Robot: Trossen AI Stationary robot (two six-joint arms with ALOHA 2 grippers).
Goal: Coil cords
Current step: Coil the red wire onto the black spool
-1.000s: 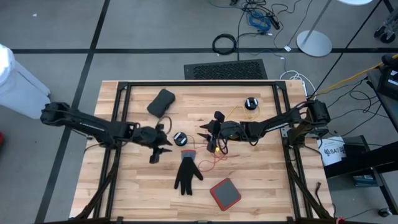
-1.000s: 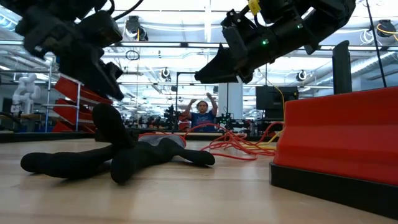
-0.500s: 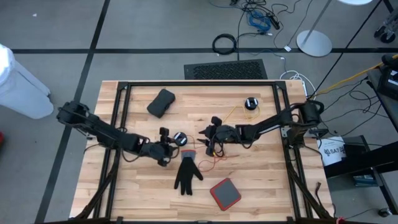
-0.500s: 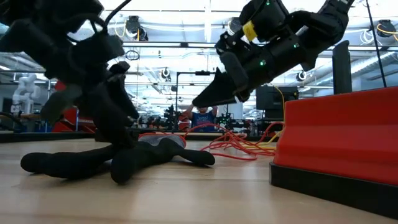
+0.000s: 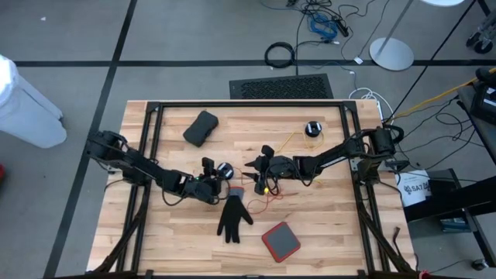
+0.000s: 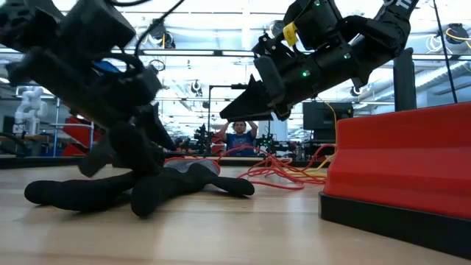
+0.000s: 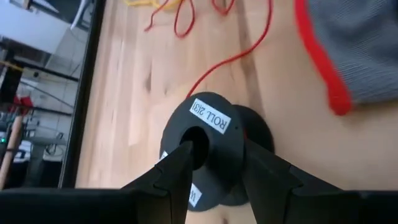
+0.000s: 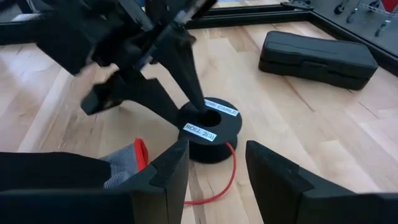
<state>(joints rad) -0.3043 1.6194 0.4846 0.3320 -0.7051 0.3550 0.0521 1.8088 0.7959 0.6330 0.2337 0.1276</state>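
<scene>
My left arm reaches in low from the table's left edge, stretched across the wood toward the middle; my left gripper (image 5: 215, 184) sits at the black spool (image 7: 208, 140) just left of centre, and my wrist view shows my two dark fingers (image 7: 171, 177) spread apart around it, one tip at the rim of its centre hole, the other against its outer side; the jaws stand open, not clamped on anything I can make out. The spool carries a white label and a red cord (image 7: 233, 56) runs from under it toward the right. My right arm comes in from the right edge, elbow bent, forearm lying nearly level over the table; my right gripper (image 5: 260, 167) hangs just right of that spool with its fingers apart and nothing between them, pointing toward the left gripper. Under and beside it the loose cords (image 5: 267, 188), yellow and red, lie tangled on the wood; a yellow strand leads to a second black puck (image 5: 312, 129) at the far right. A black glove (image 5: 232, 213) lies near the middle, just nearer than the spool, with a red box (image 5: 280, 241) nearer still and a black case (image 5: 201, 127) at the far left.
</scene>
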